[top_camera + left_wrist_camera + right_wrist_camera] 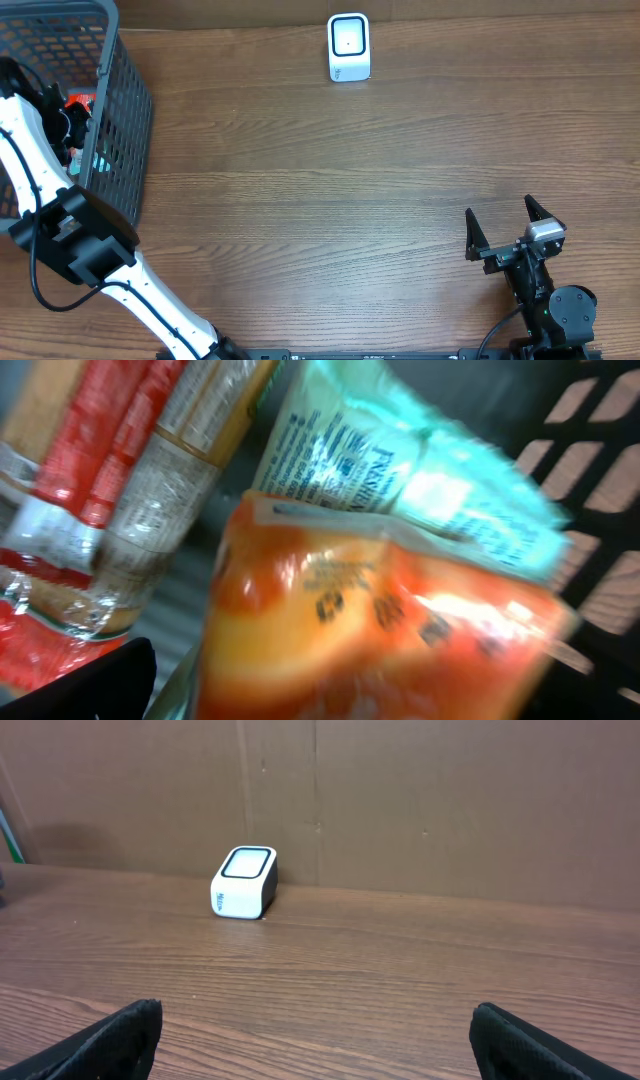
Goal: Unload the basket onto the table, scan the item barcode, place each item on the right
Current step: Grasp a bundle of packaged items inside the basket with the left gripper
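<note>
One basket, one scanner, two arms — left arm, right arm — at least three packets

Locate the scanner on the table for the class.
In the overhead view the scanner stands at the far edge of the table, near the middle and well right of the basket.

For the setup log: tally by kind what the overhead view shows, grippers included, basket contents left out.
Grey plastic mesh basket: 1
White box-shaped barcode scanner: 1
Two-finger grippers: 2 (left gripper inside the basket, right gripper open)
Total: 4
</note>
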Motion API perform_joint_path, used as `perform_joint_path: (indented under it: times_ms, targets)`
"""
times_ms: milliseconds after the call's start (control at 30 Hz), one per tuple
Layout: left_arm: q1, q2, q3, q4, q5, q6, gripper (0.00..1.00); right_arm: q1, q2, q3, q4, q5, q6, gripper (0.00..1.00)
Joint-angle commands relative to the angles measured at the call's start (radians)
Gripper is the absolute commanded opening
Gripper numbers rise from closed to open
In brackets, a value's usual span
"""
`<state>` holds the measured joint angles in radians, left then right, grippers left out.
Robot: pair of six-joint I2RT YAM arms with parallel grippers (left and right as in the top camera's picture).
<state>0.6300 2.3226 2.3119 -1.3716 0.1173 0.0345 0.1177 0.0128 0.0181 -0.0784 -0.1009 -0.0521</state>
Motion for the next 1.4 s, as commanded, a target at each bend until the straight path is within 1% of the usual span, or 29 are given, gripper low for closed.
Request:
perform_joint_path:
  times_ms: [0,533,733,967,1033,1100,1167,1267,1300,1367]
  targets:
    - [-0.001,0.028,-0.002,-0.011,0.014,0.031,1.0,-0.007,-0.01,-0.01,0.004,-0.005,-0.002,1.0]
    - [-0.002,0.045,-0.005,-0.011,0.011,0.029,1.0,-0.007,-0.01,-0.01,0.004,-0.005,-0.002,1.0]
    - [-0.001,0.045,-0.067,0.021,0.002,0.029,1.0,-0.007,-0.01,-0.01,0.004,-0.005,-0.002,1.0]
    - [-0.002,0.045,-0.154,0.092,0.006,0.029,0.99,-0.007,-0.01,-0.01,0.004,-0.005,-0.002,1.0]
    - [-0.002,0.045,-0.155,0.099,0.006,0.029,0.93,-0.007,-0.01,-0.01,0.004,-0.005,-0.002,1.0]
    - [-0.002,0.045,-0.155,0.102,0.006,0.03,0.82,-0.007,-0.01,-0.01,0.004,-0.005,-0.002,1.0]
    - [-0.001,0.045,-0.155,0.101,0.005,0.03,0.66,-0.007,-0.01,-0.01,0.004,-0.005,-0.002,1.0]
    - [0.0,0.045,-0.154,0.101,0.0,0.031,0.48,-0.007,-0.01,-0.01,0.004,-0.005,-0.002,1.0]
    - [0.0,0.045,-0.15,0.097,-0.019,0.03,0.4,-0.007,-0.01,-0.01,0.004,-0.005,-0.002,1.0]
    - [0.0,0.045,-0.133,0.082,-0.042,0.03,0.32,-0.007,-0.01,-0.01,0.004,-0.005,-0.002,1.0]
